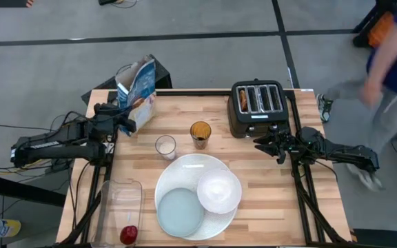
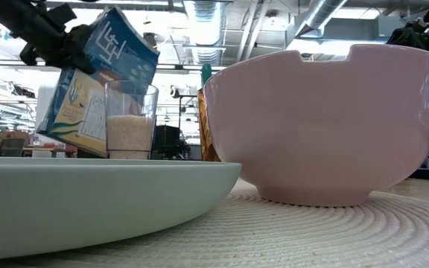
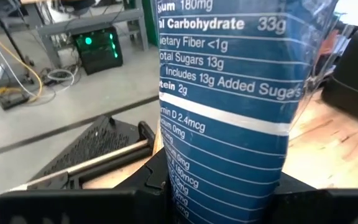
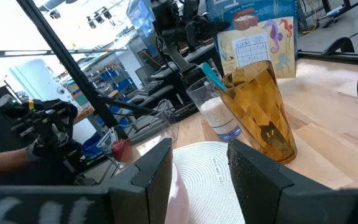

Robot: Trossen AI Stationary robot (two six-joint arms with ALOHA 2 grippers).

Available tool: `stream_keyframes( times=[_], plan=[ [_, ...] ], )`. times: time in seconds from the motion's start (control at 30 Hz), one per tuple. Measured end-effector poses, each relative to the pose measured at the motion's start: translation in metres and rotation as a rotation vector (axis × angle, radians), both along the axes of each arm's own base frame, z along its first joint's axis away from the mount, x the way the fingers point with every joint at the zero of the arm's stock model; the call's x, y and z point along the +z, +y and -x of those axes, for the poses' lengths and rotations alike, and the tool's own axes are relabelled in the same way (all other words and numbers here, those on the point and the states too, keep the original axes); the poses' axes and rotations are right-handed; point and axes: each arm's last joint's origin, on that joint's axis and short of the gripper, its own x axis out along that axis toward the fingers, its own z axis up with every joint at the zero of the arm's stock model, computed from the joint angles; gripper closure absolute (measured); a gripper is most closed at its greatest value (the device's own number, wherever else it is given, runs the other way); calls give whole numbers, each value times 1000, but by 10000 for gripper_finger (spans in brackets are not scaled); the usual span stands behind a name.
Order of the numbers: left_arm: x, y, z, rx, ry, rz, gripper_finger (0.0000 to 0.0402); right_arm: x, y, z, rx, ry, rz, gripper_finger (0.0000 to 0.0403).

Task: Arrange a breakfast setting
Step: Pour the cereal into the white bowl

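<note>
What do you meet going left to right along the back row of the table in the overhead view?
Left gripper shut on the tilted blue cereal box → clear glass → amber glass → black toaster → right gripper, open and empty.

I see a pale wooden worktop point(image 1: 267, 179). On it sit the black toaster point(image 1: 258, 107) at the far right, an amber glass point(image 1: 200, 133), a clear glass point(image 1: 165, 146), a large white plate point(image 1: 185, 171) near the front centre and a clear plastic tub point(image 1: 119, 200) at the front left.
</note>
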Motion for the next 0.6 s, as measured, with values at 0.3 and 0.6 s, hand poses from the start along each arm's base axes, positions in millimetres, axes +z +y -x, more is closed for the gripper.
stream_keyframes(
  times=[0.3,0.6],
  plan=[
    [11,-1,-7,-155,13,-84,312,0,0,0,1,0,0,225],
    [51,-3,1,-220,27,-195,312,0,0,0,1,0,0,225]
  ],
)
